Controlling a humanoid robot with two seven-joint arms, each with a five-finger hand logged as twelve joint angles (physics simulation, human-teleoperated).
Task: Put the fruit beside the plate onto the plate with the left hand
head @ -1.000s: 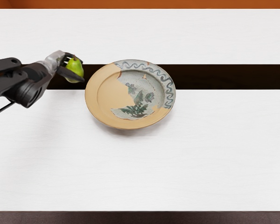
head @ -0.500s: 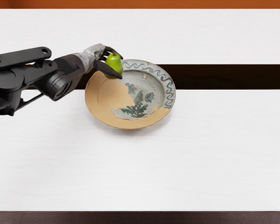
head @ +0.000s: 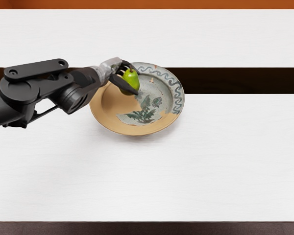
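Since the earlier frames, the left hand (head: pixel 121 74) has been carrying the pear (head: pixel 131 79) rightward, from beside the plate (head: pixel 108 103) to over its rim, and it is now hovering above the plate's upper-left part. The arm is coming in from the left edge and stretching across the white table (head: pixel 186 171), its dark forearm lying just left of the plate. The fingers (head: pixel 129 90) are curling closely around the green pear, with one dark finger passing beneath it and others arching over its top, so the fruit is sitting gripped between them. The pear is showing against the plate's inner surface, near where the tan area meets the grey patterned area; whether it is touching the plate cannot be told. The plate is resting on the table, overlapping a dark strip (head: pixel 245 81) that runs across it.
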